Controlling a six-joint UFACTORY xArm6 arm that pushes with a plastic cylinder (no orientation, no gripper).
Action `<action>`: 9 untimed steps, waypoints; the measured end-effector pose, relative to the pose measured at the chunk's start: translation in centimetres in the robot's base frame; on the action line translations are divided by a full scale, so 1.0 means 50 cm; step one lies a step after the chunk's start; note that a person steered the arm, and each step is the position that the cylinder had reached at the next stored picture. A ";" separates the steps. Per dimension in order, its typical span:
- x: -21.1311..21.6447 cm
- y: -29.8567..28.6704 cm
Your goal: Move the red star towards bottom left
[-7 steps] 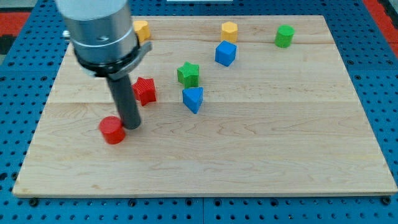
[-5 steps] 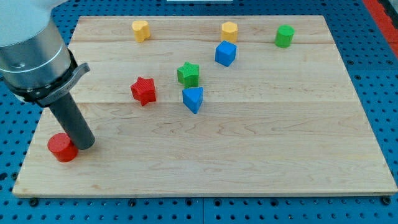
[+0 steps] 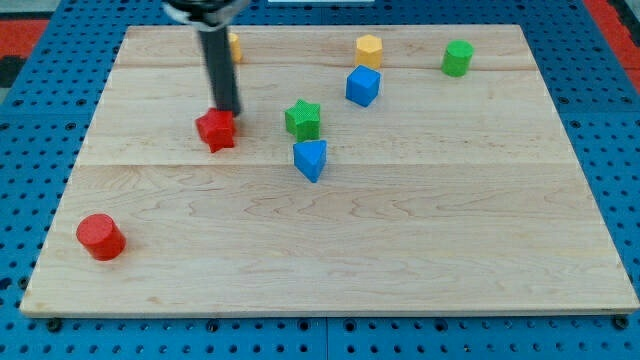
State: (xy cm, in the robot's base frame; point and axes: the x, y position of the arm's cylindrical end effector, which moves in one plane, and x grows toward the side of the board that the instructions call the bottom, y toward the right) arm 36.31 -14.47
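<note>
My tip (image 3: 229, 112) is now sitting just above and to the right of the red star (image 3: 216, 130), having swung up from beside the red cylinder (image 3: 100, 237) near the worktop's (image 3: 420, 240) bottom left. The star is already sliding slightly left of its earlier spot. There are no jaws, only the rod

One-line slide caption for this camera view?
My tip touches the red star block from its upper right, on the wooden board.
</note>
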 end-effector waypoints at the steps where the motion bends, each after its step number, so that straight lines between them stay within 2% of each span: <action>1: 0.071 0.007; 2: -0.010 0.061; 3: 0.081 0.111; 4: 0.187 0.055; 6: 0.100 0.049; 7: 0.126 -0.098; 8: 0.231 -0.111; 9: 0.246 -0.071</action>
